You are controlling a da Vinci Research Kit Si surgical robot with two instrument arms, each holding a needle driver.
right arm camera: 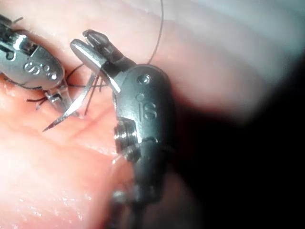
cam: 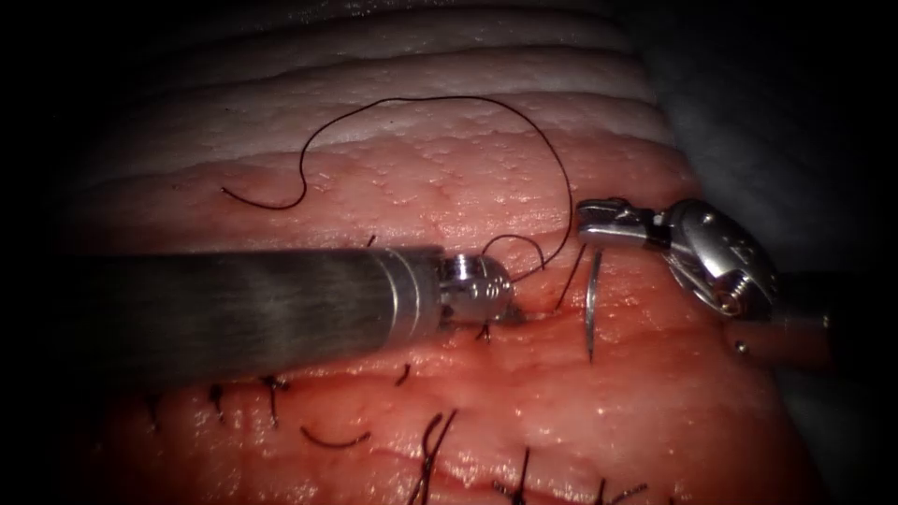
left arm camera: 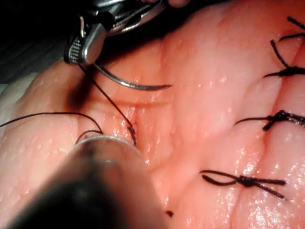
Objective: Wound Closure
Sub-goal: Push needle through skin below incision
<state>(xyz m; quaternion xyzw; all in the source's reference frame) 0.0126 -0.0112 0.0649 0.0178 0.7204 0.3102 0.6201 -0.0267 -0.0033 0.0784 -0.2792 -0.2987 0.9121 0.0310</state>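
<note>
My right tool (cam: 586, 221) comes in from the right, its jaws shut on the curved needle (cam: 592, 299) close to its thread end. The needle hangs downward, free of the tissue (cam: 655, 411), its point just above the surface. In the left wrist view the same needle (left arm camera: 136, 86) arcs out from the right tool (left arm camera: 77, 51). Dark thread (cam: 421, 100) runs from the needle end into the tissue beside my left tool (cam: 511, 312), then loops widely across the pale upper tissue. The left tool's tip rests against the tissue at the cut, left of the needle.
Several knotted stitches (cam: 272, 383) with short cut ends lie along the lower tissue, and also appear as stitches (left arm camera: 244, 181) in the left wrist view. The tissue around the cut is moist and shiny. The left tool's shaft (cam: 234, 309) crosses the left half.
</note>
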